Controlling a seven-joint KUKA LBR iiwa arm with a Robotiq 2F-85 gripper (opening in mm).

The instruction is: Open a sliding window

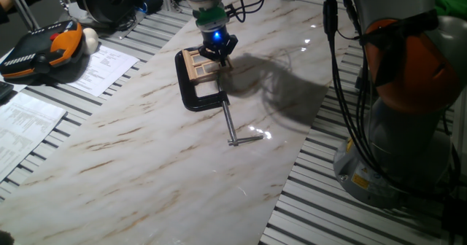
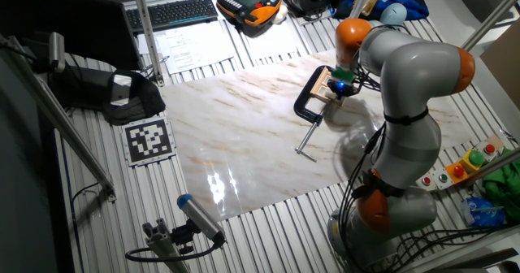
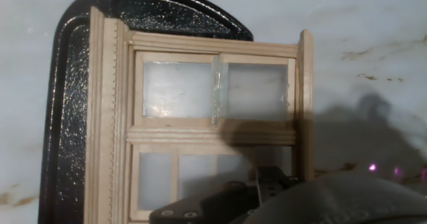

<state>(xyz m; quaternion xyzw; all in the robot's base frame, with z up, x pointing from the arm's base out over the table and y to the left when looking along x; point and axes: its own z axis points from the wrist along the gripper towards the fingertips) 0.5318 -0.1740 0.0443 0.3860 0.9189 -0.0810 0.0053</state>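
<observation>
The sliding window (image 3: 213,137) is a small light-wood frame with four panes, lying flat on the marble board. A black C-clamp (image 3: 67,117) holds it along its left side. In one fixed view my gripper (image 1: 217,55) is low over the right edge of the window (image 1: 197,65). In the other fixed view the gripper (image 2: 342,86) is right beside the window (image 2: 324,84). In the hand view a dark finger (image 3: 270,183) sits over the lower right pane, at the sash bar. The gap between the fingers does not show.
The clamp's screw rod and handle (image 1: 232,125) stretch toward the front of the marble board (image 1: 146,150). A teach pendant (image 1: 40,49) and papers (image 1: 102,68) lie at the left. The arm's base (image 1: 408,128) stands at the right.
</observation>
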